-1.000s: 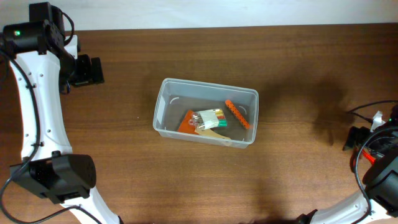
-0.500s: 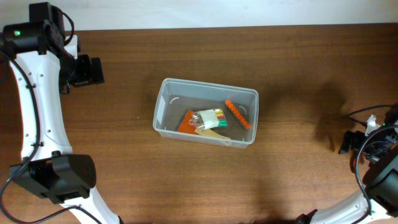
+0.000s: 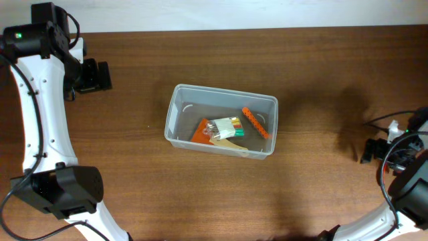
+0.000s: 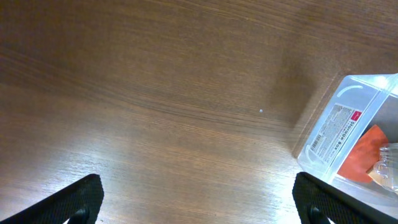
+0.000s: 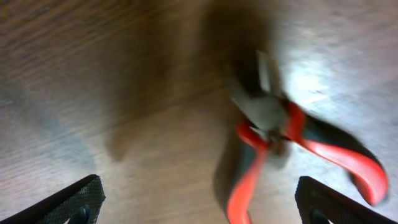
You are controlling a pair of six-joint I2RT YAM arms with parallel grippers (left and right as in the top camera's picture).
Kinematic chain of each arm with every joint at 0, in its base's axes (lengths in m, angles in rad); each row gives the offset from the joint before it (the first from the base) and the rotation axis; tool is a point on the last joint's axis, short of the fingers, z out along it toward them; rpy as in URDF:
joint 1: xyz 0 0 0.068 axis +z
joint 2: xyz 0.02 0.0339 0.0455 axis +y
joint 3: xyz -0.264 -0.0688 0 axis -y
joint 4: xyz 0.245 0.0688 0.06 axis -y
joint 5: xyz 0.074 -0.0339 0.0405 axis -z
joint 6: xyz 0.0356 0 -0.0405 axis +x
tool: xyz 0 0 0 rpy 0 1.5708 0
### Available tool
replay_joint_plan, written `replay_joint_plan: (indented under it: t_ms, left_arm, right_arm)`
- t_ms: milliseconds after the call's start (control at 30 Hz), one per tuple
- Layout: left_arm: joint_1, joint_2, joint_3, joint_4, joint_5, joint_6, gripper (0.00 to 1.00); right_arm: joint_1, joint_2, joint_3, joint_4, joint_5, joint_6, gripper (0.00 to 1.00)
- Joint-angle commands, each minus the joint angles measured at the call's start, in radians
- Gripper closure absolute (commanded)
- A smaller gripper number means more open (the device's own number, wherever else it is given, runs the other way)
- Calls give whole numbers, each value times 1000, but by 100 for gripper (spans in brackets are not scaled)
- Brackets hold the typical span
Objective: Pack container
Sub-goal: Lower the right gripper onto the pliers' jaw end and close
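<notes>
Right gripper (image 5: 199, 200): shifted slightly left near the table (image 3: 321, 201) edge since a second ago; fingers spread wide, empty, over red-handled pliers (image 5: 272, 115), probably lining up a pick. Left gripper (image 4: 199, 202): spread, empty, parked far left. Container (image 3: 221, 92): mid-table, holding small items (image 3: 224, 127).

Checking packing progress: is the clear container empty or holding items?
Holding items: the container has an orange strip and a coloured packet lying inside it.

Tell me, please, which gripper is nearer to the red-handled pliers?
Right. The right gripper, open, hangs over the pliers near the table's right edge. The left gripper is across the table, on the container's other side, and its camera shows no pliers.
</notes>
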Motion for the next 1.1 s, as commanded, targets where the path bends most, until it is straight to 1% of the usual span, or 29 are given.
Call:
replay_joint_plan:
  t_ms: [0,467,1067]
  left_arm:
    - [6,-4,10,-1,-7,12,1]
    - [6,-4,10,-1,-7,12,1]
    - [6,-4,10,-1,-7,12,1]
  right_arm:
    - [24,24,-8,9,-3,-10,1]
    - [22,27,-8,31,-3,2,1]
    - [23,27,-12,31,-3,100,1]
